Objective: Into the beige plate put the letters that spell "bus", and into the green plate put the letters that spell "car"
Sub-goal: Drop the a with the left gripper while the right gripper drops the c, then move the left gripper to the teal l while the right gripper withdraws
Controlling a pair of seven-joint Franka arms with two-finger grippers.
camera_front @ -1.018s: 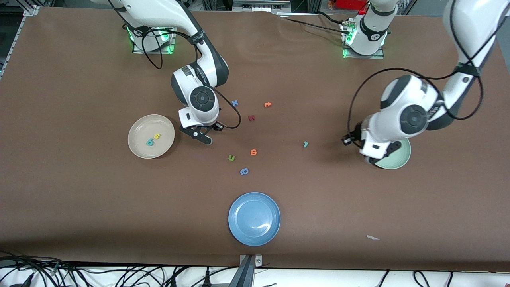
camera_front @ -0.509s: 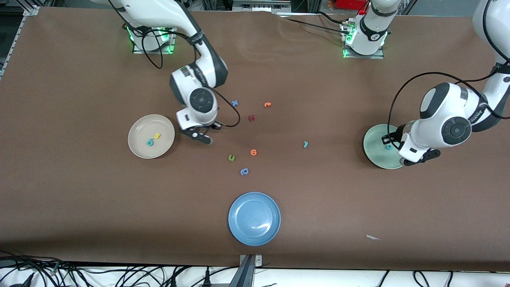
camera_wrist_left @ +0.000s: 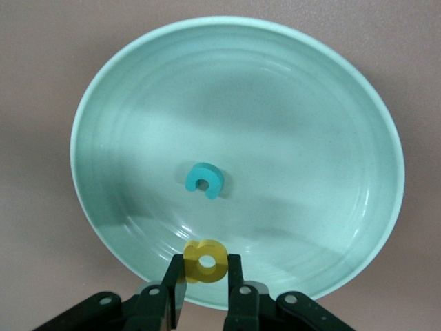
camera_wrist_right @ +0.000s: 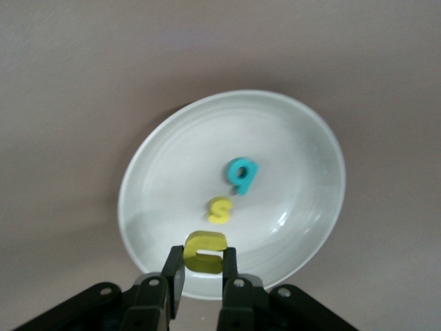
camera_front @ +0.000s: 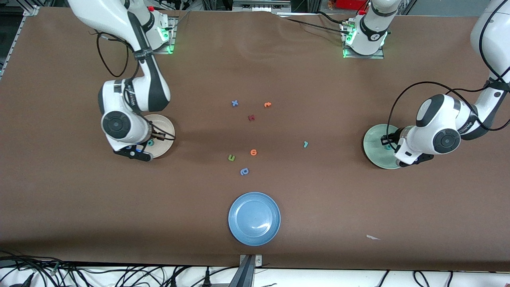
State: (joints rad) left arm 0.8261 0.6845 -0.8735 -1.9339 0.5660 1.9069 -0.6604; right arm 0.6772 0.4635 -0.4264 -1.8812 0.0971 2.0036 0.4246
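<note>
Nearest the front camera, the blue plate (camera_front: 254, 218) sits on the worktop (camera_front: 79, 207) and has no part in the job. Farther up lie the stray letters: the blue rounded letter (camera_front: 244, 171), the green u-shaped letter (camera_front: 231, 158) and an orange letter (camera_front: 253, 152). Level with these, toward the left arm's end, the teal r (camera_front: 305, 144) lies alone on the worktop, well apart from the green plate (camera_front: 372, 139); it looks to be the one task letter not yet picked up.

The left gripper (camera_wrist_left: 207, 276) hangs over the inside of the green plate with its jaws pinched narrow on the yellow a (camera_wrist_left: 205, 261), while the teal c (camera_wrist_left: 204, 180) already lies near the plate's middle. The right gripper (camera_wrist_right: 203, 272) is over the inside of the beige plate (camera_wrist_right: 303, 138), jaws clamped on the yellow u (camera_wrist_right: 204, 252); the yellow s (camera_wrist_right: 220, 209) and teal b (camera_wrist_right: 242, 174) rest inside, just beside each other.

Both carried letters hang well inside the rims, so a release here should land each in its plate, though one may still tip or bounce onto the worktop. Light foam may also cling to a finger as the jaws part.

Farthest off are a dark red letter (camera_front: 251, 117), a second orange letter (camera_front: 267, 104) and a blue x (camera_front: 234, 103).
</note>
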